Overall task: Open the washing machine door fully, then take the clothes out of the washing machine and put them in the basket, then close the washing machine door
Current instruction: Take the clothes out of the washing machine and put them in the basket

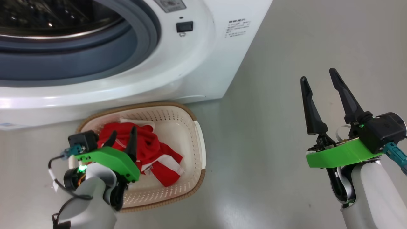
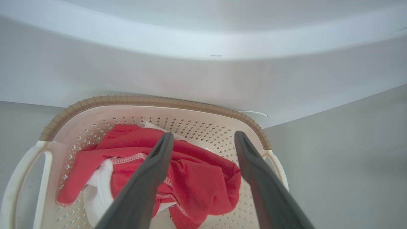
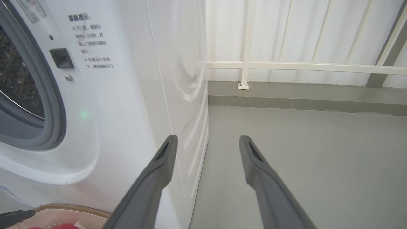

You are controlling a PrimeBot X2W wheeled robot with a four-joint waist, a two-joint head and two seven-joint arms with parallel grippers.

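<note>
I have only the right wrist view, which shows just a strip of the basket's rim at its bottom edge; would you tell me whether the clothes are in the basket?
Observer: Yes, the red and white clothes lie in a heap inside the basket.
Operator: Thank you. Is the left gripper holding them?
Observer: No, the left gripper is over the heap with its jaws wide apart and nothing clamped between them.
Operator: Is the basket full?
Observer: No, its bare perforated bottom shows beside the clothes, mostly on the robot's right.
</note>
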